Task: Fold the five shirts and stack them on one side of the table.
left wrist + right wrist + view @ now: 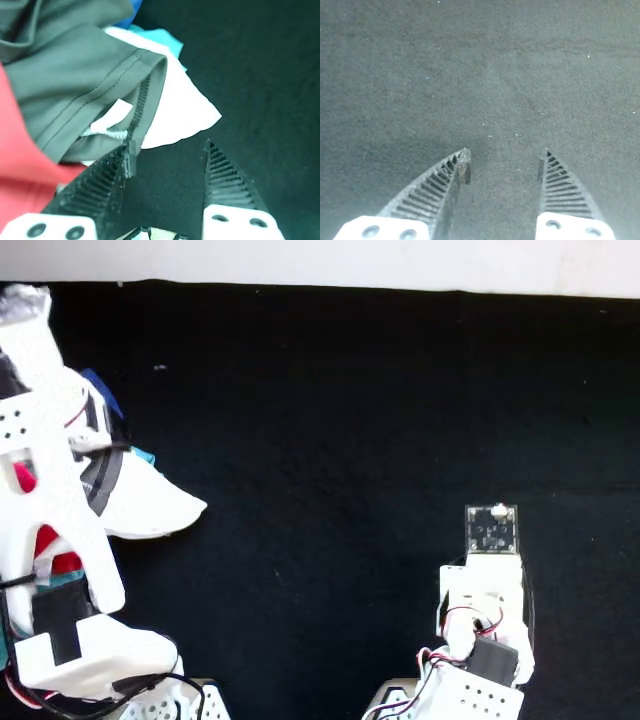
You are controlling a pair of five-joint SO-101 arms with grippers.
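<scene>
A pile of shirts lies at the table's left edge. A white shirt (pixel 150 502) sticks out from under the left arm, with red (pixel 45 540), blue (pixel 100 385) and teal cloth around it. In the left wrist view a grey shirt (pixel 75 75) with a white label lies over the white shirt (pixel 180 115), beside a red shirt (pixel 20 170). My left gripper (pixel 170 150) hangs open just above the pile's edge, nothing between its fingers. My right gripper (pixel 505 160) is open over bare black cloth, and its arm (pixel 485 610) sits at the front right.
Black cloth covers the table (pixel 350 420). A white wall strip runs along the far edge (pixel 400 265). Free room spreads across the middle and the right of the table.
</scene>
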